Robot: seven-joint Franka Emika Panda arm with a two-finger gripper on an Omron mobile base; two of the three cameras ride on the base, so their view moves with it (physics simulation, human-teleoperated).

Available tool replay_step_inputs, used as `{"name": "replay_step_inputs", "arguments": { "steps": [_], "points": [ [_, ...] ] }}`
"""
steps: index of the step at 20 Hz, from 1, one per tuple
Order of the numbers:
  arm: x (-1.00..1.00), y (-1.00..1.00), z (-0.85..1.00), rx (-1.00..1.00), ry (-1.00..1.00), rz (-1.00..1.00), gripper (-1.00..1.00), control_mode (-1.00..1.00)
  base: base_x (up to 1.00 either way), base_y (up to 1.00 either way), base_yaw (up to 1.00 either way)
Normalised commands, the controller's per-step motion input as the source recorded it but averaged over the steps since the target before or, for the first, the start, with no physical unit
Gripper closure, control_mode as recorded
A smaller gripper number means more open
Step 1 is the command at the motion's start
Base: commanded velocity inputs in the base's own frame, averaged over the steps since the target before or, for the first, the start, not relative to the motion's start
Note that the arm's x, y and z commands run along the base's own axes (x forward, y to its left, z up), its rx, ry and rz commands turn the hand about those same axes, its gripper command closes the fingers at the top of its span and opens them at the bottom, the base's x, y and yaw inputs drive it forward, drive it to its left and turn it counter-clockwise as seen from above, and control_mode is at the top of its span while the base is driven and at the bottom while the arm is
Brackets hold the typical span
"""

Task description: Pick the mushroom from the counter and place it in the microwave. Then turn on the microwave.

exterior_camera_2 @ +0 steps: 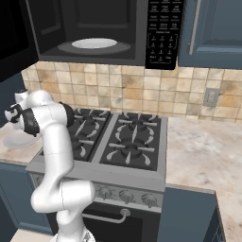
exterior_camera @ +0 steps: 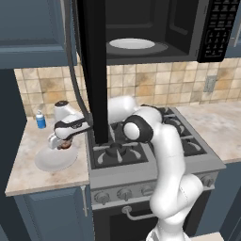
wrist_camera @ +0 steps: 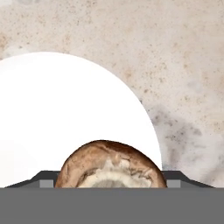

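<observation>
From the left base view, the arm is reaching left over the table (exterior_camera: 28, 176), the slab left of the stove (exterior_camera: 155, 150). Its pincer (exterior_camera: 61, 142) is hanging just above a white plate (exterior_camera: 52, 162) near the table's front edge. A small brown mushroom (exterior_camera: 64, 145) is showing under the hand, over the plate. A blue bottle (exterior_camera: 41, 120) is standing at the table's back edge by the tiled wall. Overhead, the microwave (exterior_camera: 155, 28) is standing open, its door (exterior_camera: 94, 70) hanging down in front of the stove, and a pale turntable (exterior_camera: 132, 44) is lying inside.

From the right base view, the arm is bending left across the stove (exterior_camera_2: 123, 142), and the hand's end is hidden behind the arm's own links. The plate (exterior_camera_2: 14, 139) is peeking out beside it on the table (exterior_camera_2: 9, 150). The microwave (exterior_camera_2: 104, 28) is gaping open above, keypad (exterior_camera_2: 159, 33) at its right.

In the hand view, the mushroom (wrist_camera: 111, 166) is held at the bottom edge, above the plate (wrist_camera: 65, 113), with the marbled table (wrist_camera: 175, 65) beyond. The dark fingertips (wrist_camera: 43, 178) are standing apart on either side of the mushroom, and the pincer is closed on it.
</observation>
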Motion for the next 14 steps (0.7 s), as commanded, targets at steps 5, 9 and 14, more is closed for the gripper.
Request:
{"name": "replay_step_inputs", "arguments": {
  "steps": [5,9,14],
  "points": [
    [0.0,-0.26,0.03,0.0,0.0,0.0,1.0,-1.0,0.0,0.0,0.0],
    [0.0,-0.24,0.03,0.0,0.0,0.0,1.0,-1.0,0.0,0.0,0.0],
    [0.0,-0.26,0.08,0.0,-0.01,-0.01,1.0,-1.0,0.0,0.0,0.0]
  ]
}}
